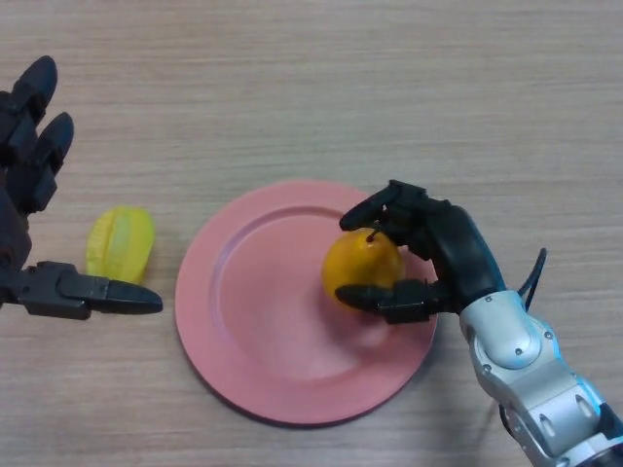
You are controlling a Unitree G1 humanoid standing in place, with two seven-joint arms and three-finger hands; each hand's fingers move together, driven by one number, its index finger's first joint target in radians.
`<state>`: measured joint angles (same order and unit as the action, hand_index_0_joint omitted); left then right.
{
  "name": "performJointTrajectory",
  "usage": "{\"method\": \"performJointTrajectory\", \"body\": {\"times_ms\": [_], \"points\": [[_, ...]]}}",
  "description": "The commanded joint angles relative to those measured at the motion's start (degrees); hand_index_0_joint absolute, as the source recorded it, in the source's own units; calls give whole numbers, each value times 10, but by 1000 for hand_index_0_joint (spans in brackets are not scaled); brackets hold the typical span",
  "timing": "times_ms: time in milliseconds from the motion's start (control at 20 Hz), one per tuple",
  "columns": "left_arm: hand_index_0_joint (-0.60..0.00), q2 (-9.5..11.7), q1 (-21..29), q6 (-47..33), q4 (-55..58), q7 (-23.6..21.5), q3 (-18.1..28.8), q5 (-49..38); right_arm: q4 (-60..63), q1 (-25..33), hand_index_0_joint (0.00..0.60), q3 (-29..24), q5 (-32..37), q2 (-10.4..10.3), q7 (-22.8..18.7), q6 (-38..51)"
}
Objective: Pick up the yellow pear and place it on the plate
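The yellow pear (pixel 361 268) stands upright with its stem up on the right part of the pink plate (pixel 253 311). My right hand (pixel 443 253) is over the plate's right rim, its fingers and thumb curled round the pear. My left hand (pixel 34 175) is at the left edge of the view, open, with straight fingers and the thumb stretched out toward the right.
A yellow star fruit (pixel 120 243) lies on the wooden table (pixel 311 88) left of the plate, just above my left thumb.
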<state>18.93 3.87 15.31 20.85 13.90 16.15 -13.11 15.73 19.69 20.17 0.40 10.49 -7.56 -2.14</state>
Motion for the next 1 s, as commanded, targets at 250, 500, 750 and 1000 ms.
{"method": "performJointTrajectory", "body": {"times_ms": [250, 500, 750, 1000], "points": [[0, 16, -4, -57, 53, 15, 31, -8, -99, -14, 600, -12, 15, 4, 39, -20], [0, 10, -13, -60, 68, 10, 36, -6, -133, -23, 19, -7, -5, 4, 47, -33], [0, 10, -26, -27, 97, 28, 49, -11, -208, -32, 0, -25, 4, 4, 55, -61], [0, 2, -30, -12, 119, 25, 50, -18, -335, -65, 0, -98, 12, 4, 111, -123]]}}
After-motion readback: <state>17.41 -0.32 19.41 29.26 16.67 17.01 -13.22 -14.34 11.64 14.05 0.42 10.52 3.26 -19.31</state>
